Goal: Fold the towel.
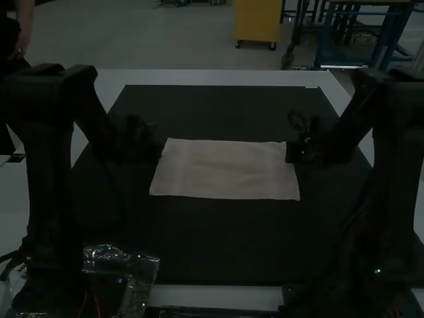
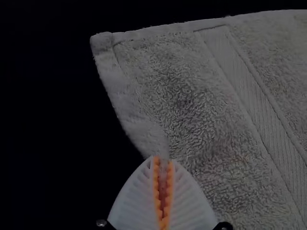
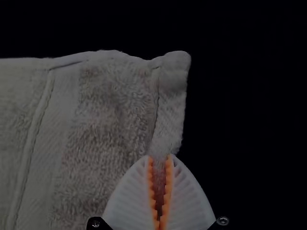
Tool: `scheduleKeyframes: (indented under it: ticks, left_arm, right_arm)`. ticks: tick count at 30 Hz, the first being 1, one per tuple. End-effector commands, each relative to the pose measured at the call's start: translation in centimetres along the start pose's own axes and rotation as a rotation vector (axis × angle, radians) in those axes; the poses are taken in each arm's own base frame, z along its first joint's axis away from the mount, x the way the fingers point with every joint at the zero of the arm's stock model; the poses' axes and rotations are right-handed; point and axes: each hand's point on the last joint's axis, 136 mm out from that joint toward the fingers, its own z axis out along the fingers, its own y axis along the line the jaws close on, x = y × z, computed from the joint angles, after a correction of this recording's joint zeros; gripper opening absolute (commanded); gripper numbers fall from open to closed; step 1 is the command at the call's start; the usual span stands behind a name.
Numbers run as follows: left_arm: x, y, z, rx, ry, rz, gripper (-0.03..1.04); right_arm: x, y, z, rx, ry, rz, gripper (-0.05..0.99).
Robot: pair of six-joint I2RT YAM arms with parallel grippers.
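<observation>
In the high view the pale towel [image 1: 225, 169] lies spread as a wide rectangle on the dark mat. My left gripper [image 1: 158, 150] is at the towel's left edge near the far corner, and my right gripper [image 1: 293, 152] is at its right edge, also near the far corner. The left wrist view has the left gripper [image 2: 163, 162] shut on the hemmed side edge of the towel [image 2: 192, 100], a short way from a corner. Likewise, in the right wrist view the right gripper [image 3: 159, 159] pinches the opposite hemmed edge of the towel [image 3: 105, 105] below its corner.
The dark mat [image 1: 218, 245] covers most of the white table [image 1: 218, 78]. A clear plastic bag [image 1: 122, 265] lies near the left arm's base at the table's near side.
</observation>
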Motion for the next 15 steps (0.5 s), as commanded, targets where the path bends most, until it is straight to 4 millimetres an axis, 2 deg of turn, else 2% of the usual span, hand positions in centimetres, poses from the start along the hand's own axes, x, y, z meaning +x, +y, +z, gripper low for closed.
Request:
scheduleKeyframes:
  ticks: [1,9,15]
  left_arm:
    - [-3.0,1.2,-1.4,-0.025,-0.064,-0.017,0.03]
    - [-3.7,0.5,-3.9,-0.001,-0.070,-0.029,0.03]
    - [-3.0,-0.4,-5.2,0.018,-0.042,-0.038,0.03]
  right_arm:
    - [-1.7,-0.8,-0.8,-0.001,-0.026,0.032,-0.02]
    - [-3.4,0.0,-2.7,-0.048,-0.039,0.049,-0.02]
    - [-4.5,0.8,-4.3,-0.075,-0.052,0.047,-0.02]
